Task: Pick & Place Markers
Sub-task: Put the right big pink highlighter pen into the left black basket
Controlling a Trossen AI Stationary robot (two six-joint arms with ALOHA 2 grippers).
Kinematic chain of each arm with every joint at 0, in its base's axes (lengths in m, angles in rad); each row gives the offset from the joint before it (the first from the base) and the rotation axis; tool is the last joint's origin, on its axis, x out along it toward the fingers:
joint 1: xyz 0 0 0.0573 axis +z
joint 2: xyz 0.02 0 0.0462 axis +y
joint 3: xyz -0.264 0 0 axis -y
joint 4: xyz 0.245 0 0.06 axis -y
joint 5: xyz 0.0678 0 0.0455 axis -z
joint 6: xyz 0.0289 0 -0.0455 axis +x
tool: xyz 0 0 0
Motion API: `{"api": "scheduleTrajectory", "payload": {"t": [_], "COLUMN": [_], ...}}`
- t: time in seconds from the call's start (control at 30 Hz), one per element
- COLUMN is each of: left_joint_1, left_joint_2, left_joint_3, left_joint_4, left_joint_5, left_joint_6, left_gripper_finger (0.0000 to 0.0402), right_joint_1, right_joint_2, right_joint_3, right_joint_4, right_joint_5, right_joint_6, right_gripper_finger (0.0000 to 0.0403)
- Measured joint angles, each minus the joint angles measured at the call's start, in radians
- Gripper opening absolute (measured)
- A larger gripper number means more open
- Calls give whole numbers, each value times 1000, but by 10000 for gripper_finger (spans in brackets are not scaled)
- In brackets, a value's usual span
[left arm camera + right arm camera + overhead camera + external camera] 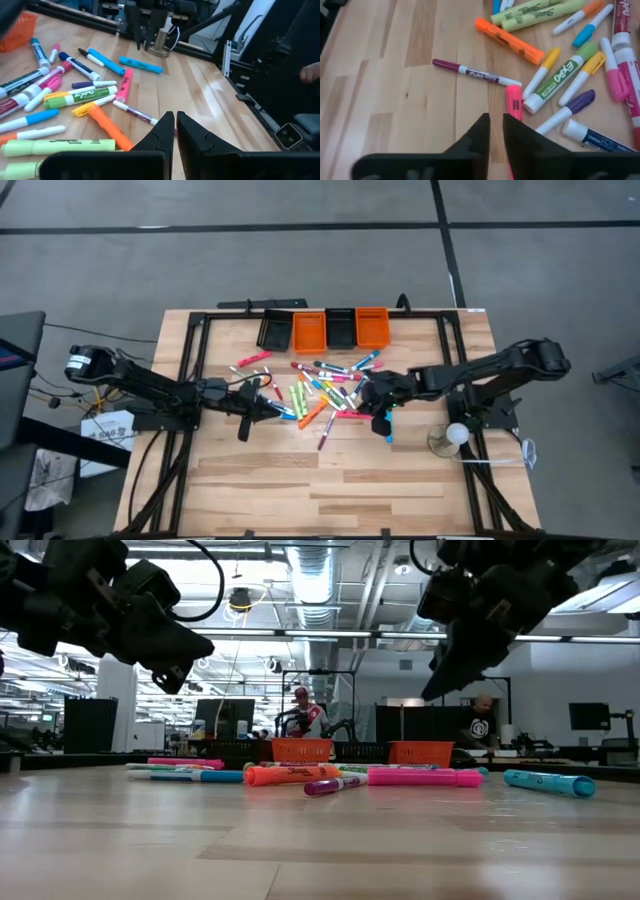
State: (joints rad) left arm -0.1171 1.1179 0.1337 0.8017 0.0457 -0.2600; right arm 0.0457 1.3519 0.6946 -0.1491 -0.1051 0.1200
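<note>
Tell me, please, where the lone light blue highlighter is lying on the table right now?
In the high view the light blue highlighter lies apart from the marker pile, on its right edge, just below the right gripper and left of the round base.

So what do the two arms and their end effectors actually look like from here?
Both arms are dark, jointed links with black cables running along them. The left end effector and the right end effector each have two matte black, wedge-shaped fingers tapering to a point. The left arm carries a white cylindrical part near its base.
</note>
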Motion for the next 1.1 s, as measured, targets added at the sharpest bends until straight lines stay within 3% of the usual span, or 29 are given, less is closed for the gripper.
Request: {"api": "scheduleTrajectory", "payload": {"t": [0.27,0.7,1.1], "left_joint_1": [19,19,19], "left_joint_2": [0,0,0], "left_joint_3": [0,0,0], "left_joint_4": [0,0,0], "left_joint_5": [0,0,0], "left_joint_6": [2,1,1], "left_gripper_finger": [17,17,17], "right_joint_1": [-2,7,6], "right_joint_2": [81,193,255], "right_joint_3": [12,12,11], "right_joint_4": [-2,5,7], "right_joint_5": [22,106,109], "right_joint_6": [-23,-23,-26], "right_gripper_finger": [106,109,108]}}
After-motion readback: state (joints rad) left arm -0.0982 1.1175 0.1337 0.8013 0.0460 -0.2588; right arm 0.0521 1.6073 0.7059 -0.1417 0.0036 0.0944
